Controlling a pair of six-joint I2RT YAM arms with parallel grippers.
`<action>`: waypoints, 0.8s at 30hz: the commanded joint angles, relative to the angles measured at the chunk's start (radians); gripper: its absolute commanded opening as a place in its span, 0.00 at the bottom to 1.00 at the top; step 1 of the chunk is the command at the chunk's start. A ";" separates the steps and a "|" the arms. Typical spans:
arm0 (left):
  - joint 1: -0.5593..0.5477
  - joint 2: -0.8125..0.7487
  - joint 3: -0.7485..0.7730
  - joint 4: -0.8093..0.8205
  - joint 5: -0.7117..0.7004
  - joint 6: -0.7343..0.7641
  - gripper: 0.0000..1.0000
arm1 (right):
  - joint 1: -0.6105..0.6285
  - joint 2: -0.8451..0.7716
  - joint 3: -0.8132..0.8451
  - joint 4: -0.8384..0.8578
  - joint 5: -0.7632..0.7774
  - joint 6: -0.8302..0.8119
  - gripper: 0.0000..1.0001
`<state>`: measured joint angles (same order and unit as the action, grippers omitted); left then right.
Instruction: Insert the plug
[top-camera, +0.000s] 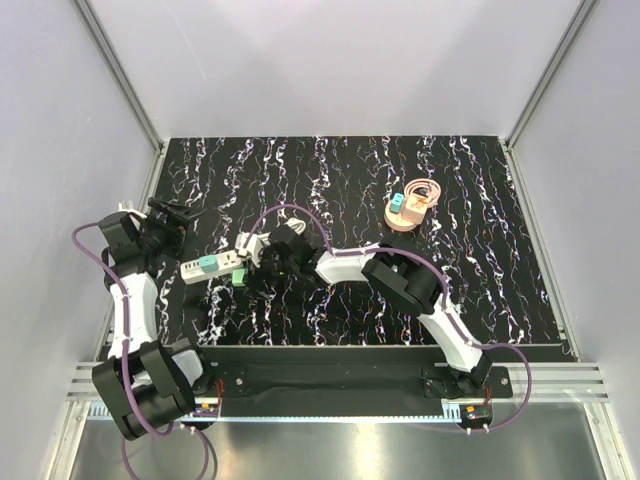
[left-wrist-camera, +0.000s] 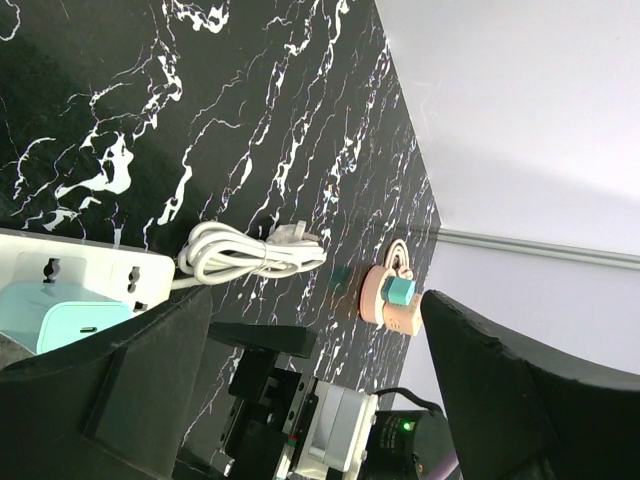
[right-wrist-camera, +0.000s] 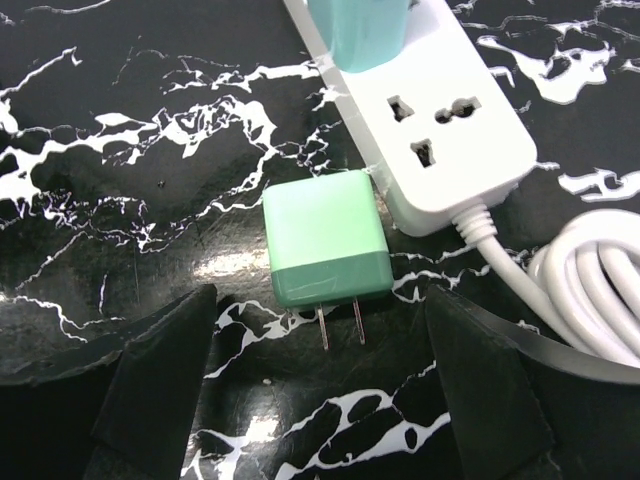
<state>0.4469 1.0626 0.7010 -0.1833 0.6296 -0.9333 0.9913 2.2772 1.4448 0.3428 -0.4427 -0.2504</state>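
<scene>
— Right gripper (right-wrist-camera: 318, 292) first: we found its fingers spread wide, low over the black marbled table (top-camera: 480, 290), nothing pinched. What did we note of the arms?
— We saw the right arm (top-camera: 420, 290) stretched from its base leftward across the table, its wrist by the cord end of the white power strip (right-wrist-camera: 495, 150). The left arm (top-camera: 130, 300) stood up along the left edge, elbow high. The left gripper (left-wrist-camera: 318, 295) pointed rightward, fingers parted as well, empty.
— And the strip itself?
— It lay flat in the left half of the table, a free socket (right-wrist-camera: 430, 125) showing near its cord end. Its white cord (right-wrist-camera: 590, 270) lay coiled just beside that end. Well apart, far right, sat a peach-pink round object (top-camera: 415, 215) with a small teal piece (top-camera: 399, 204) on top.
— Between the right fingers?
— A two-toned green cube (right-wrist-camera: 325, 235) lay on its side just beside the strip, two metal prongs pointing toward the camera. Neither finger touched it.
— Where was the plug (right-wrist-camera: 358, 30)?
— We found it standing on the strip's face, beside the free socket. It looked teal, smooth, cube-shaped. From the left wrist we made out a small oval port in one face. Its prongs were hidden, so we could not tell how deep it sat.
</scene>
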 joint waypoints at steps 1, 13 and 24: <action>0.006 -0.003 0.026 0.048 0.051 0.022 0.89 | 0.010 0.022 0.046 0.055 -0.053 -0.047 0.89; 0.004 -0.003 -0.001 0.044 0.079 0.053 0.86 | 0.013 0.065 0.083 0.047 -0.085 -0.121 0.84; -0.023 0.004 0.041 -0.028 0.107 0.169 0.78 | 0.014 -0.062 -0.036 0.191 -0.084 -0.102 0.02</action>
<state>0.4412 1.0637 0.7006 -0.1947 0.6907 -0.8410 0.9947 2.3219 1.4574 0.4267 -0.5255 -0.3553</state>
